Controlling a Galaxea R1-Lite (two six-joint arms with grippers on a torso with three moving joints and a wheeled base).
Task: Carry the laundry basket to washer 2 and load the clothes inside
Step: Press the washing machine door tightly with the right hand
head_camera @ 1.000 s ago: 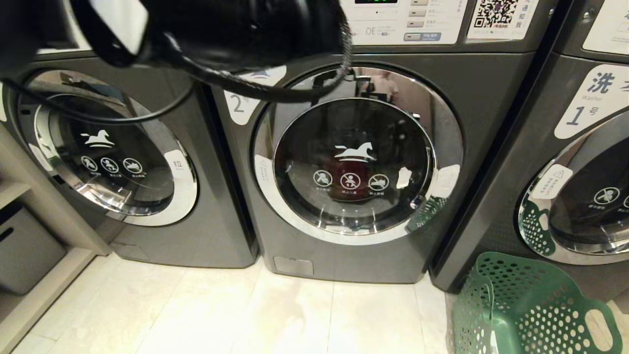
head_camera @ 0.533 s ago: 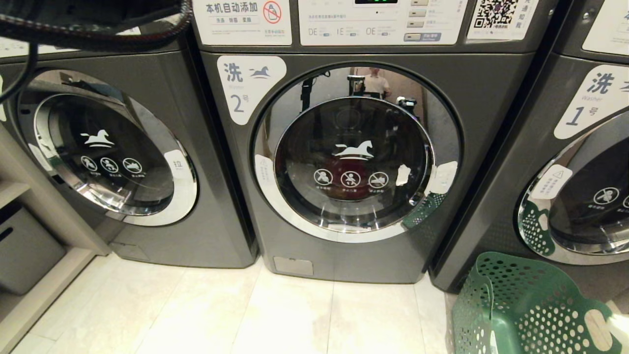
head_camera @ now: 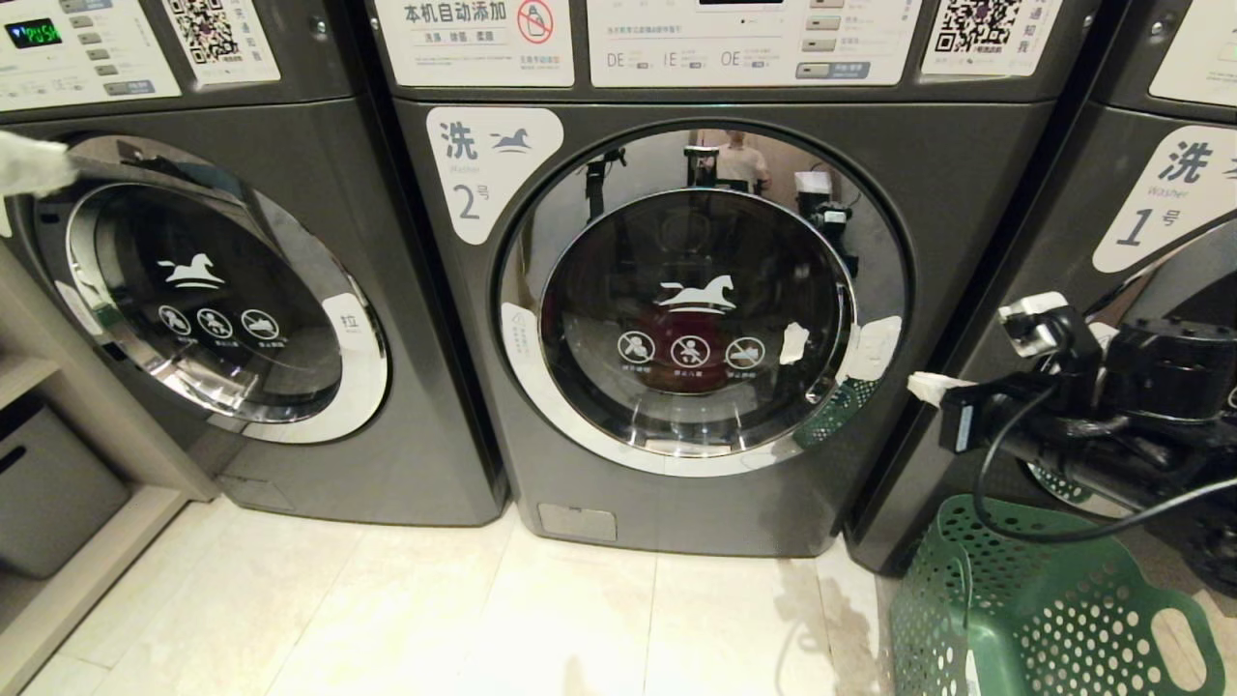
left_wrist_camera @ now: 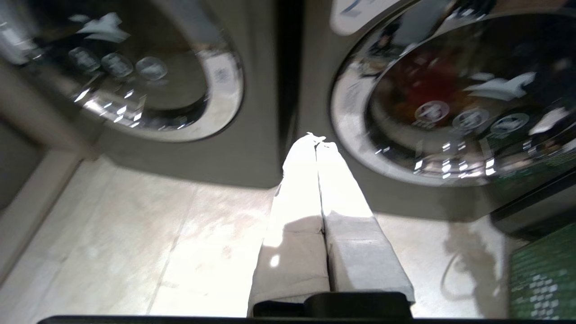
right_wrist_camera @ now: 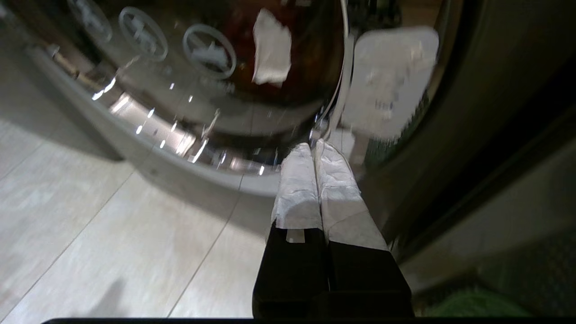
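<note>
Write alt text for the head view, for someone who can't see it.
Washer 2, door shut with red fabric behind the glass, stands between two like washers. The laundry basket sits on the floor at lower right, with the right gripper shut above it.

Pale tiled floor (head_camera: 483, 619), running from a low shelf unit at its left edge to the green laundry basket (head_camera: 1044, 609) at its near right corner. Along its far edge, side by side: an unnumbered washer (head_camera: 290, 290), washer 2 (head_camera: 696, 309), washer 1 (head_camera: 1140, 290). Standing empty, well right of washer 2's door.
</note>
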